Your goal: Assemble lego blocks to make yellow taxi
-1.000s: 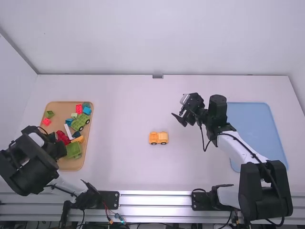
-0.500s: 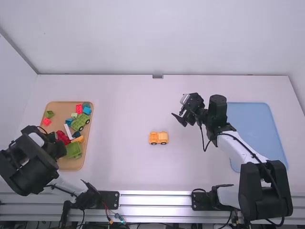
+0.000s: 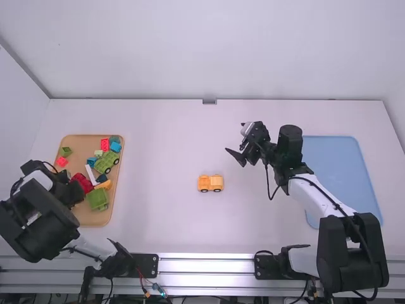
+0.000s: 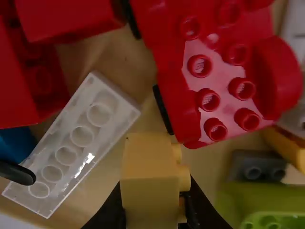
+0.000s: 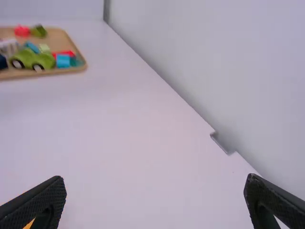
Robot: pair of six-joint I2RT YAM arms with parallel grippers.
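Over the near part of the wooden tray stands my left gripper (image 3: pixel 69 191). In the left wrist view, a yellow block (image 4: pixel 150 176) is between the fingers of my left gripper (image 4: pixel 155 205), shut on it, close beside a red vehicle piece. The yellow-orange vehicle base (image 3: pixel 211 183) rests on its wheels at mid-table. Up and to the right of it, my right gripper (image 3: pixel 234 156) hangs open and holds nothing. The right wrist view has my right gripper (image 5: pixel 155 188) with its fingers wide apart and a sliver of orange (image 5: pixel 29 224) beside one finger.
The wooden tray (image 3: pixel 95 218) at the left holds red, green, blue and white pieces, including a green car (image 3: pixel 106 161) and a white brick (image 4: pixel 71 145). A blue tray (image 3: pixel 335 164) lies at the right, partly beneath the right arm.
My left gripper has shifted slightly left over the tray, uncovering more of the red piece. My right gripper has edged a little to the left. The vehicle base has stayed put.
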